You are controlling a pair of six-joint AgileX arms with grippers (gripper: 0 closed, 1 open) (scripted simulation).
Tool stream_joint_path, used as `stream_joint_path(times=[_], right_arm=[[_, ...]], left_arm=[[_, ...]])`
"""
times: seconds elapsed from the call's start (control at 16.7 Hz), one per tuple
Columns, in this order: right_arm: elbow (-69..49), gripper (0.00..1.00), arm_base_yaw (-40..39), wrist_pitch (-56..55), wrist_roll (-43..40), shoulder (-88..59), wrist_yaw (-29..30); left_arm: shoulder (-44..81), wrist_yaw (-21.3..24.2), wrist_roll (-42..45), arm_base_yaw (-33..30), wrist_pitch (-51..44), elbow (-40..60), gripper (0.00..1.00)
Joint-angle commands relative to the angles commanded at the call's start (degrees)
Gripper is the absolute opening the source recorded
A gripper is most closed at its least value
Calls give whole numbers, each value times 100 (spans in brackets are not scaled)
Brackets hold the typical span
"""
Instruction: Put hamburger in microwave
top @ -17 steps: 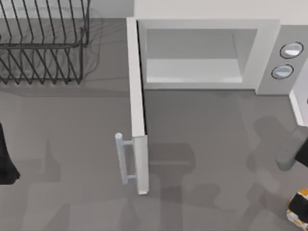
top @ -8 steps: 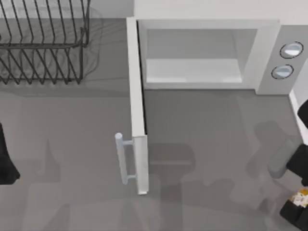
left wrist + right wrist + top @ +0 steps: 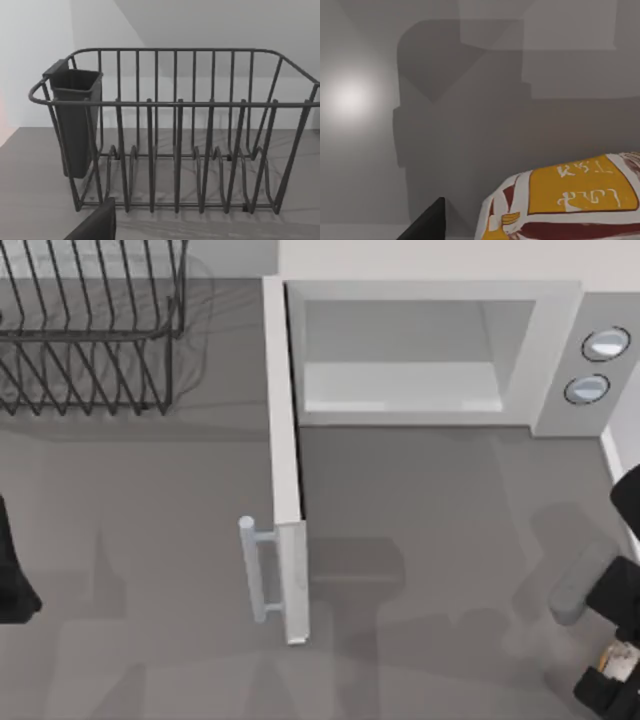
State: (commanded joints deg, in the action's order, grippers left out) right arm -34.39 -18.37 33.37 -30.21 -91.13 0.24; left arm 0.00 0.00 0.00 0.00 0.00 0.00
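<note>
Item 1: microwave (image 3: 420, 300), large white box, smooth pale cavity, door (image 3: 283, 460) swung fully out, well away from my right pincer (image 3: 612, 680).

Item 2: wire rack (image 3: 175, 140), thin dark bars, in front of my parked left arm at the table's left edge.

Item 3: hamburger (image 3: 565, 200), small, lumpy, cream and orange wrapper, directly under the right pincer at the table's right edge. I cannot tell how wide its fingers stand.

Risk: I judge an off-centre close could squeeze the soft lump sideways, off the table.
</note>
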Motion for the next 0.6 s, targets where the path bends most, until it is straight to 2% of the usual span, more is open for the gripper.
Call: stream_joint_path(times=[0.12, 0.6], right_arm=[[0, 100, 0, 0, 0, 0, 0], [0, 40, 0, 0, 0, 0, 0]], left_arm=[[0, 0, 0, 0, 0, 0, 100], [0, 0, 0, 0, 0, 0, 100]])
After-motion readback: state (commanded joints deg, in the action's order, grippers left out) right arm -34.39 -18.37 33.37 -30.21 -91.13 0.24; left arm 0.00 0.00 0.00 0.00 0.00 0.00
